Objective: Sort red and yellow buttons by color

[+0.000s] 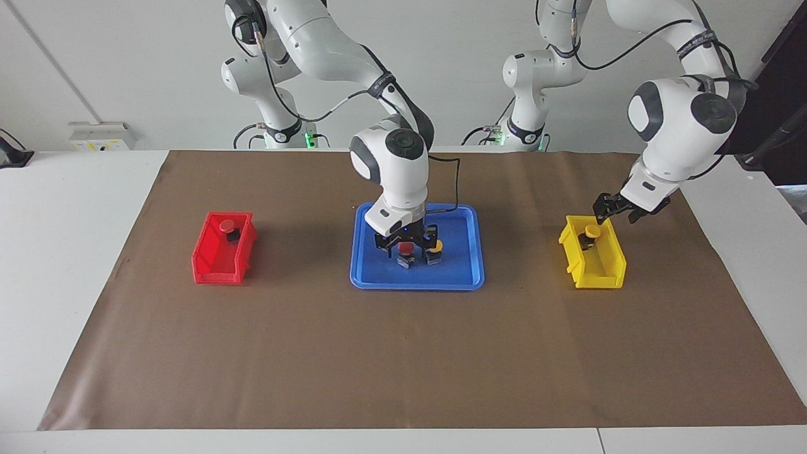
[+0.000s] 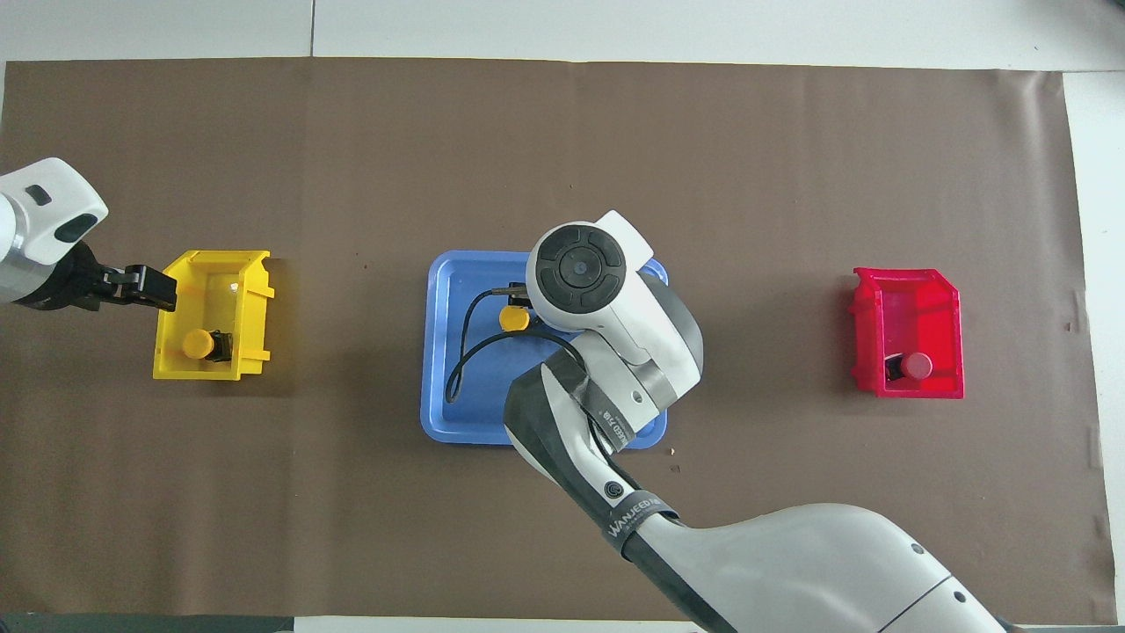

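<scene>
My right gripper [image 1: 406, 244] is low in the blue tray [image 1: 416, 285], open, with a finger on each side of a red button [image 1: 406, 251]. A yellow button [image 1: 434, 246] [image 2: 514, 318] stands right beside it in the tray. In the overhead view the right arm hides this red button. My left gripper [image 1: 616, 211] [image 2: 163, 290] hangs open and empty above the edge of the yellow bin [image 1: 596, 277] [image 2: 250, 290]. A second yellow button [image 1: 591, 232] [image 2: 198, 343] lies in that bin. A second red button [image 1: 227, 226] [image 2: 917, 364] rests in the red bin [image 1: 217, 271] [image 2: 905, 299].
A brown mat [image 1: 403, 366] covers the table. The yellow bin is toward the left arm's end, the red bin toward the right arm's end, and the tray stands between them.
</scene>
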Available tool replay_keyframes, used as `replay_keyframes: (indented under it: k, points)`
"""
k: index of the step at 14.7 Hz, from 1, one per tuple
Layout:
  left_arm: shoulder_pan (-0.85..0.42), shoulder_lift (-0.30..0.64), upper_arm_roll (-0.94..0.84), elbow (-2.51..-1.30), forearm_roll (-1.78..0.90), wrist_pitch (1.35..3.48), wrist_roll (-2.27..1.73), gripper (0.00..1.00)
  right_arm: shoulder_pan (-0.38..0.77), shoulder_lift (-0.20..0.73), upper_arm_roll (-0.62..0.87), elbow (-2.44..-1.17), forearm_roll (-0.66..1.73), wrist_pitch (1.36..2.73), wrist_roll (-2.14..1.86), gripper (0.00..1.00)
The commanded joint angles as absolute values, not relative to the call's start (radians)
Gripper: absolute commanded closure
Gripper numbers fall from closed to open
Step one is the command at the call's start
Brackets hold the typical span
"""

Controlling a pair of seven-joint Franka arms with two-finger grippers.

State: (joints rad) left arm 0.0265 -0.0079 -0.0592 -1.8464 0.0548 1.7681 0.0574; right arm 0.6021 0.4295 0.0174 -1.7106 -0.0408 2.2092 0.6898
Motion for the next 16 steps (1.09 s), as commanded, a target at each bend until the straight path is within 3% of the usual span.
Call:
replay_keyframes:
  k: [1, 3, 5, 8, 10, 13, 16]
  points:
    - [0.015, -0.003, -0.064, -1.622, 0.069, 1.552, 0.072, 0.0, 0.604, 0.388, 0.015, -1.778, -0.057, 2.23, 0.71, 0.19]
    - [0.014, 0.0, -0.066, -1.518, 0.048, 1.433, 0.072, 0.0, 0.604, 0.382, 0.015, -1.792, -0.057, 2.229, 0.709, 0.28]
    - [0.006, -0.002, -0.074, -1.465, 0.048, 1.365, 0.074, 0.0, 0.603, 0.382, 0.017, -1.789, -0.057, 2.229, 0.706, 0.44]
    - [-0.001, -0.018, -0.075, -1.512, 0.04, 1.432, 0.071, 0.0, 0.591, 0.391, 0.017, -1.734, -0.055, 2.198, 0.7, 0.66]
    - [-0.015, -0.038, -0.075, -1.596, 0.023, 1.526, 0.032, 0.0, 0.575, 0.397, 0.015, -1.645, -0.057, 2.098, 0.692, 0.71]
    - [-0.168, -0.029, -0.075, -1.779, 0.015, 1.781, -0.244, 0.0, 0.506, 0.385, 0.014, -1.571, -0.055, 1.973, 0.632, 0.71]
    - [-0.349, 0.09, -0.075, -1.827, 0.011, 1.972, -0.505, 0.0, 0.384, 0.266, 0.012, -1.607, -0.055, 1.829, 0.436, 0.71]
